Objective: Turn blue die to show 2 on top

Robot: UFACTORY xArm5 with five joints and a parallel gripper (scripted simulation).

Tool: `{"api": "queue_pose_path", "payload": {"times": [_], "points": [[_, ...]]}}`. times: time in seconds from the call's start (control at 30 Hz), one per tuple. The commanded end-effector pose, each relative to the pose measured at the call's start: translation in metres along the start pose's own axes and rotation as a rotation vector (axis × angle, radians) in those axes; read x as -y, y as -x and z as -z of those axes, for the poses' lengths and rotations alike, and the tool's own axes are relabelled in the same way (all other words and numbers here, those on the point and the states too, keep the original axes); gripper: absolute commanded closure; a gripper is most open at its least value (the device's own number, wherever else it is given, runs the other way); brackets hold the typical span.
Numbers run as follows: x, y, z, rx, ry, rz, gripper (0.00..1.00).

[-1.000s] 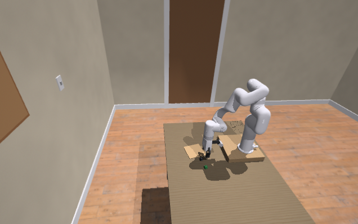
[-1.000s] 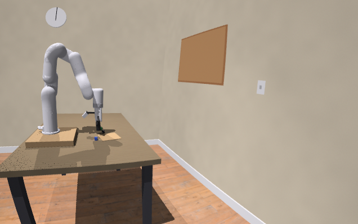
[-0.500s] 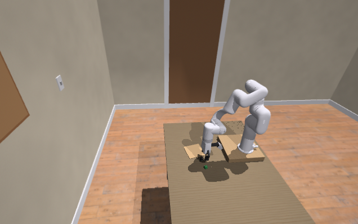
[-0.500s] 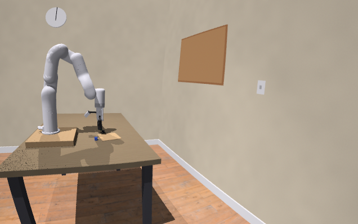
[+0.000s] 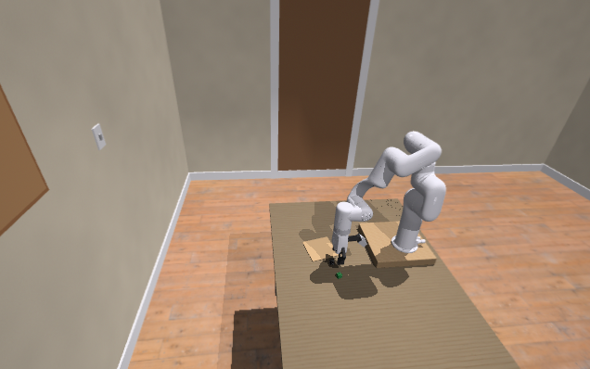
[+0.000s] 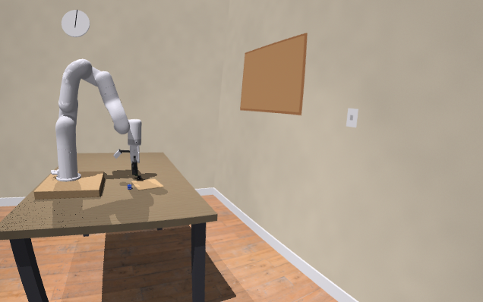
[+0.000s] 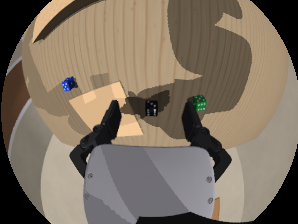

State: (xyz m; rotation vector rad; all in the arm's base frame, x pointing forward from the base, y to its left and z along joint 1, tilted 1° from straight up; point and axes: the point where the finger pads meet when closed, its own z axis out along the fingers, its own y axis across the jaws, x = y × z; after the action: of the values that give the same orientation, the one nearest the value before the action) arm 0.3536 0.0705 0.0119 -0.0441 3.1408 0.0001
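Since size order seems fairest, the wood-grained counter [image 5: 371, 324] [image 6: 171, 212] [image 7: 145, 40] gets listed first, with pretty much everything held up by it. Next up is the white arm [image 5: 410, 222] [image 6: 67, 148], bolted onto a thick pale wooden board [image 5: 385, 255] [image 6: 68, 191] and bent over toward the small stuff. A thin tan mat [image 5: 317, 250] [image 6: 149, 184] [image 7: 95, 110] is laid flat near the hand [image 5: 337, 260] [image 6: 137, 177] [image 7: 152, 103], whose black fingers are spread wide, with nothing gripped.

As for the dice, the blue die [image 6: 129, 187] [image 7: 68, 83] is finished in a deep, strong blue and marked with white pips, too small to be counted reliably. It's parked on the counter just off the mat, near one corner. A black die [image 7: 151, 108] with white pips can be seen between the fingers in the wrist view, untouched, and a green die [image 5: 339, 275] [image 7: 200, 103], white-pipped too, is seen beyond the finger farther from the mat.

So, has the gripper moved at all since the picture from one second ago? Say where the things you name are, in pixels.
Yes, slightly: in the exterior view, the gripper [image 5: 336, 260] [image 6: 137, 177] [image 7: 151, 108] has shifted right, away from the wooden board [image 5: 424, 260] [image 6: 89, 186] under the arm.
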Motion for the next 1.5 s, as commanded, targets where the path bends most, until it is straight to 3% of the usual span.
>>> {"api": "queue_pose_path", "payload": {"times": [0.0,0.6,0.77,1.17,1.47], "points": [[0.000,0.001,0.001,0.003,0.001,0.000,0.00],[-0.003,0.001,0.001,0.003,0.001,0.000,0.00],[-0.013,-0.001,0.001,0.003,0.001,0.000,0.00],[-0.078,-0.012,0.000,0.000,0.000,0.000,0.00],[-0.083,-0.013,0.000,0.000,0.000,0.000,0.00]]}}
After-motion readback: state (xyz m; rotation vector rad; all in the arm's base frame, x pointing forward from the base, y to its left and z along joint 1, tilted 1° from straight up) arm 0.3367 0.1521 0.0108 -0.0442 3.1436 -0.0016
